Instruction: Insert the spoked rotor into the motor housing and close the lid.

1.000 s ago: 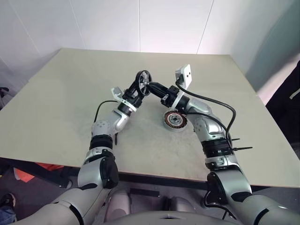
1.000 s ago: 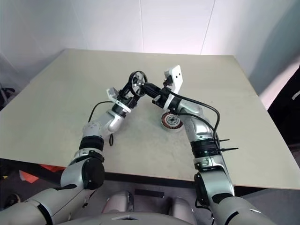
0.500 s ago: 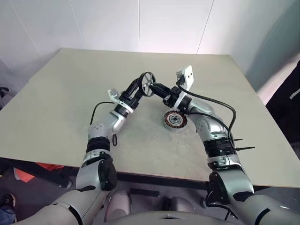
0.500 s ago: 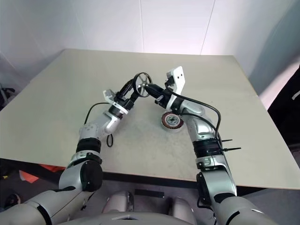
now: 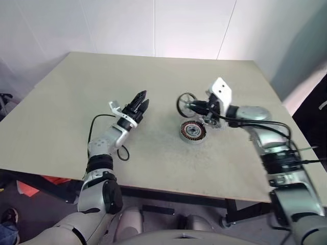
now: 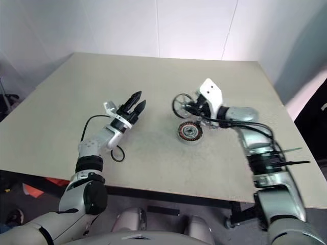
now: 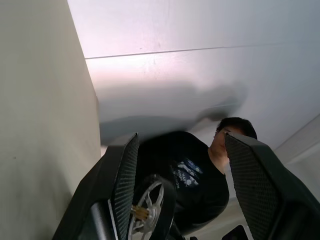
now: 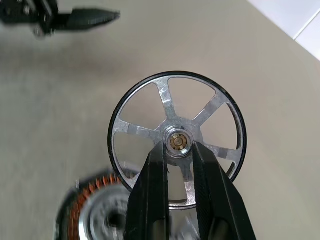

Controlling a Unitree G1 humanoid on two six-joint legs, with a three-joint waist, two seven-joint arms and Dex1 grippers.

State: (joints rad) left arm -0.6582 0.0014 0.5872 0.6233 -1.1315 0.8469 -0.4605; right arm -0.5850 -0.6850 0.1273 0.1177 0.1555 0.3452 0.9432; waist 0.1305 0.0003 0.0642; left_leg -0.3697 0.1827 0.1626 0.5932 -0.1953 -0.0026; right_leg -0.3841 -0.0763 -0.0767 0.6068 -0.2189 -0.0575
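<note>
My right gripper point(image 5: 193, 106) is shut on the small hub of the spoked rotor point(image 5: 180, 104), a thin black ring with silver spokes, and holds it upright in the air. In the right wrist view the two fingers point(image 8: 150, 190) pinch the hub of the rotor point(image 8: 165, 97). The motor housing point(image 5: 192, 131), a round puck with copper windings, lies on the table just below and nearer me. My left gripper point(image 5: 138, 104) hangs open and empty to the left of the rotor, apart from it. The lid is out of view.
The beige table point(image 5: 76, 92) stretches wide around the housing, with its front edge close to me. A black cable loops beside my left forearm point(image 5: 110, 138). A person in a black shirt point(image 7: 200, 175) stands beyond the table in the left wrist view.
The left gripper has let go of the rotor's rim and drawn back to the left. The right arm has swung right with the rotor, now above the housing's far side.
</note>
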